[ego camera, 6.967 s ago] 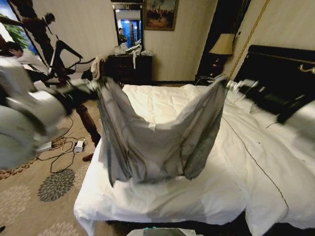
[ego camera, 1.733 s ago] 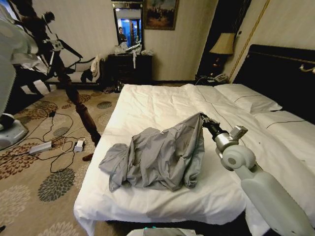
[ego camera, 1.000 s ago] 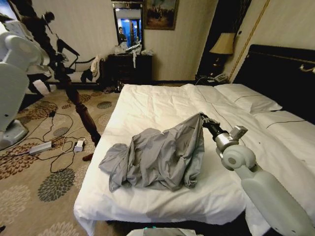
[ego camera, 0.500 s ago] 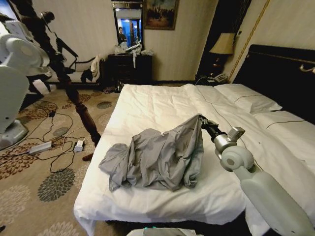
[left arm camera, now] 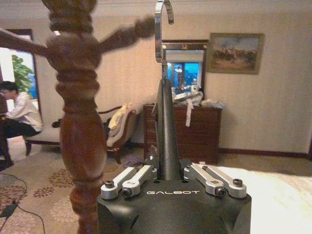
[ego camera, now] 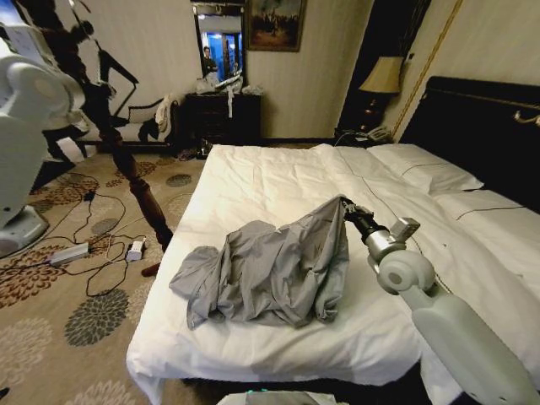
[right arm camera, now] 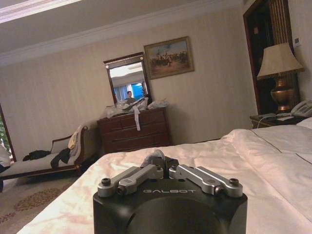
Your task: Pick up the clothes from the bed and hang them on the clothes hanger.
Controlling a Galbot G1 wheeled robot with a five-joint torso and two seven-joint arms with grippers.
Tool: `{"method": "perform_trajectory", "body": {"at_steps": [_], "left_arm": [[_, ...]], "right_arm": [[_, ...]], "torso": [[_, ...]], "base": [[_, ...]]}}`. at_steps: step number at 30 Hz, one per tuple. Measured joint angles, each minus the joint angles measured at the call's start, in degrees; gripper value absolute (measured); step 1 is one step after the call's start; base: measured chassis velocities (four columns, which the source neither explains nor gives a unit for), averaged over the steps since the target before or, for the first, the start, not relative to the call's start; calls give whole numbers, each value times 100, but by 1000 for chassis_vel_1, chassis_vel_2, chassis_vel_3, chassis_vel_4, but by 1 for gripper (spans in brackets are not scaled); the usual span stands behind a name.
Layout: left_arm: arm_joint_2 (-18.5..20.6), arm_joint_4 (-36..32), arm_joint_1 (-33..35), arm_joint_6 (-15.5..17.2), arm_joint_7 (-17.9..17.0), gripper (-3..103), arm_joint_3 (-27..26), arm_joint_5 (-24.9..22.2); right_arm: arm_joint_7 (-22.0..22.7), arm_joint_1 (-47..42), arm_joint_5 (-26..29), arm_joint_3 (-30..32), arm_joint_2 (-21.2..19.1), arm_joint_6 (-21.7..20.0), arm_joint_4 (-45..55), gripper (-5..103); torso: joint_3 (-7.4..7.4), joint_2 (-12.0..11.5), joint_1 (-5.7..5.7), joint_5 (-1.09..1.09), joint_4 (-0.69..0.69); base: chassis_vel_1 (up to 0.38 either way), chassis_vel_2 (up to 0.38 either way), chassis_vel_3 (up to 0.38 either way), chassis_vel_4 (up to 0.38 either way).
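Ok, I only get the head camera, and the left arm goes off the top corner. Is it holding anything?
Observer: Yes. The left wrist view shows the left gripper shut on the clothes hanger, which stands upright between its jaws.
Operator: Where's its hook?
Observer: The hook points up beside an arm of the wooden coat stand. I cannot tell if they touch.
Operator: Is the right one really pinching the shirt?
Observer: Yes. The right wrist view shows the right gripper shut on a small fold of the grey clothes.
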Motion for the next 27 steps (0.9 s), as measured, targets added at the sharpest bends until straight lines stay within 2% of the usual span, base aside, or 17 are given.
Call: {"method": "perform_trajectory", "body": {"at_steps": [4, 7, 8, 11, 13, 14, 17, 19, 27], "left_arm": [[101, -196, 268, -98, 213, 17, -114, 118], [268, -411, 714, -339, 739, 17, -329, 314], [268, -411, 714, -339, 739, 17, -329, 314], [387, -569, 1146, -557, 1112, 17, -558, 366], [569, -785, 1710, -788, 1767, 17, -797, 362], [569, -785, 1710, -788, 1767, 17, -797, 362], [785, -1022, 2187, -1075, 2512, 17, -860, 326], [834, -1108, 2418, -1353, 2836, 17, -867, 455], [911, -1546, 3086, -1726, 3336, 17, -996, 564]], "right_arm": [[1, -1, 2, 0, -3, 0, 1, 0], [0, -10, 2, -30, 4, 0, 1, 0], [0, -10, 2, -30, 4, 0, 1, 0], [0, 5, -2, -86, 28, 0, -9, 0], [0, 30, -8, -144, 37, 0, -32, 0], [0, 30, -8, -144, 37, 0, -32, 0], [-1, 32, -9, -157, 32, 0, -37, 0], [1, 33, -8, -157, 28, 0, -39, 0], [18, 22, -13, -164, 16, -3, -56, 0]], "torso": [[0, 0, 0, 0, 0], [0, 0, 0, 1, -1], [0, 0, 0, 1, -1], [0, 0, 0, 1, 0], [0, 0, 0, -2, 0], [0, 0, 0, -2, 0], [0, 0, 0, 1, 2], [0, 0, -1, 2, -1], [0, 0, 0, 2, -2]], "base": [[0, 0, 0, 0], [0, 0, 0, 0], [0, 0, 0, 0], [0, 0, 0, 0], [0, 0, 0, 0], [0, 0, 0, 0], [0, 0, 0, 0], [0, 0, 0, 0], [0, 0, 0, 0]]}}
